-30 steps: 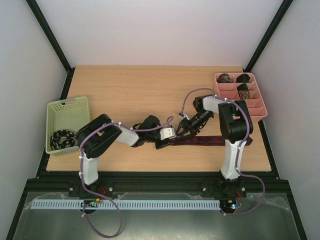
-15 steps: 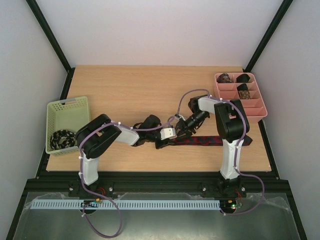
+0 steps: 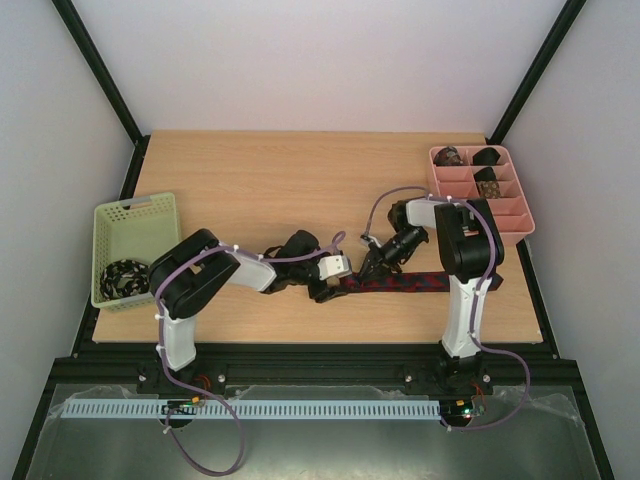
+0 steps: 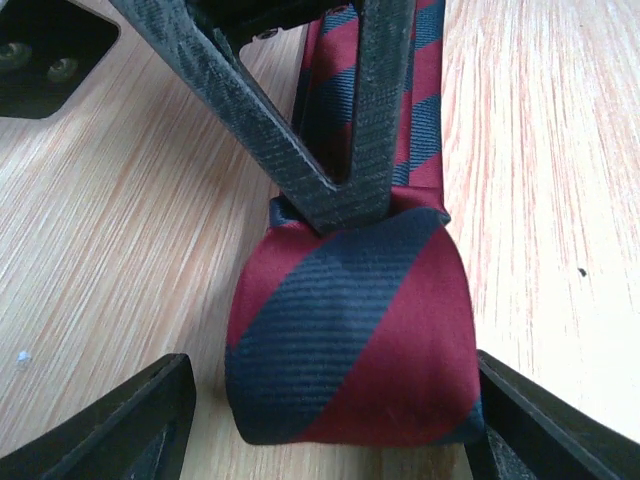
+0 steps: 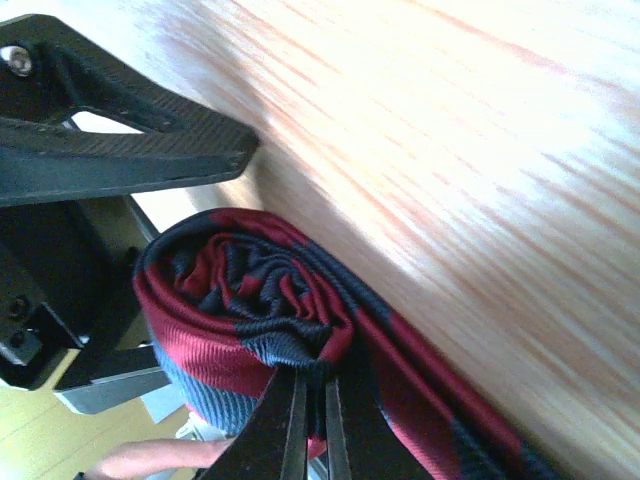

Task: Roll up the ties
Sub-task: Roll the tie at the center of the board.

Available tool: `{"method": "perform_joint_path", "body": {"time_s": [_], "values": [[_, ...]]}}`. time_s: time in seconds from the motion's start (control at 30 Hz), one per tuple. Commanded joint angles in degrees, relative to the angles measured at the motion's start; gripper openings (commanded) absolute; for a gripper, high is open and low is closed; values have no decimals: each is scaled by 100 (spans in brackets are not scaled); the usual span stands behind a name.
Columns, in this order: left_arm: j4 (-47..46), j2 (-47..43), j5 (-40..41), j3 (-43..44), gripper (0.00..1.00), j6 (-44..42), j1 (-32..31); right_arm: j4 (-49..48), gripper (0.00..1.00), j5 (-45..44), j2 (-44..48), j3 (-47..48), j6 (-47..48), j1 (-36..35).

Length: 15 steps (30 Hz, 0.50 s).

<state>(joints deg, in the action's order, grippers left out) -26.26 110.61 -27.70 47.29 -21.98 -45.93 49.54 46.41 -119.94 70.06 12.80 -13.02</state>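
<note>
The red tie (image 3: 410,283), dark red with navy stripes, lies on the tabletop (image 3: 260,180) near its front edge, between the two arms. Its right part runs flat as a long strip toward the base of the right arm, and its left end is wound into a tight coil (image 4: 350,330) that rests on the wood. The left fingers (image 4: 120,425) are spread to either side of that coil. In the left wrist view the right-hand one sits against the fabric, while the left-hand one stands just apart from it, with bare wood showing in the gap. The right fingers (image 5: 275,430) come down from above and are pressed almost together, pressing on the outer edge of the coil where it meets the flat strip. From the left wrist camera they form a narrow V whose tip sinks into the top of the roll. At the far right of the tabletop stands a pink divided tray (image 3: 520,225); three rolled ties (image 3: 487,185) sit in its far compartments. At the left edge a pale green basket (image 3: 135,215) holds a black-and-white tie (image 3: 125,275), right beside the left arm's elbow.
</note>
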Motion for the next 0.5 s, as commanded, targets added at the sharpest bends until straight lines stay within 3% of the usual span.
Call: {"method": "perform_joint_path", "body": {"time_s": [0.0,0.17,0.27,0.47], "values": [[-90,-41,-393,-175,74,239,25,-468,1,-1019,-155,-245,52,4],[-542,320,-683,86,76,749,-10,-899,1,-830,-90,-478,-241,-82],[-599,600,-797,303,71,1102,-13,-1225,1,-704,-39,-560,-490,-180],[-368,479,-108,-95,37,650,-11,-998,4,-533,-103,-100,-453,-201]]}}
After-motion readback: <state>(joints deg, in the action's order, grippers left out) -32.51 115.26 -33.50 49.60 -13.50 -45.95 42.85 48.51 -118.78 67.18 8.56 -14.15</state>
